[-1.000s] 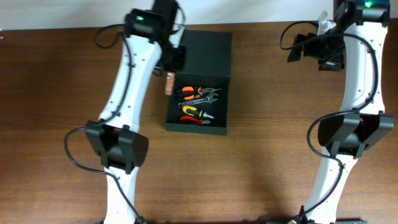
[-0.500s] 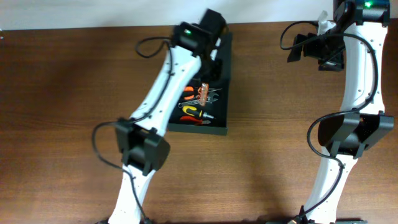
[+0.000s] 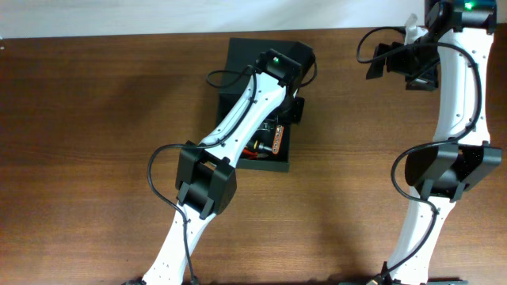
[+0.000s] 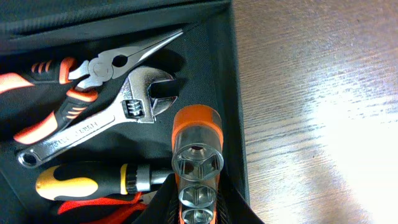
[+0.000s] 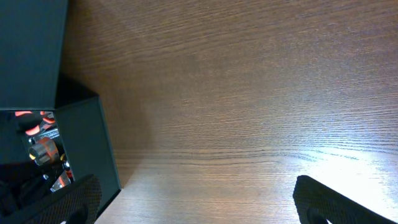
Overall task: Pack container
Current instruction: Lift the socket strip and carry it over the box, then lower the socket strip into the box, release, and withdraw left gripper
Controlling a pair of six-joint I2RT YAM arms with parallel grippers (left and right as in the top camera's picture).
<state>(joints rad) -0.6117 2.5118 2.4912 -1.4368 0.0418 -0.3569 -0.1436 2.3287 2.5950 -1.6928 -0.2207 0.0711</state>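
The container (image 3: 247, 62) sits on a glossy brown wood-grain table (image 3: 79, 119).

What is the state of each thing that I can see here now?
container: lid open
socket rail: held over the container, not yet released
adjustable wrench: lying inside container
pliers: lying inside, closed
screwdriver: lying inside
left gripper: shut on socket rail
right gripper: open, empty

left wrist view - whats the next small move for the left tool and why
Probably lower slightly, then open: the left tool grips the orange socket rail over the floor of the container, just inside its wall, beside the wrench.
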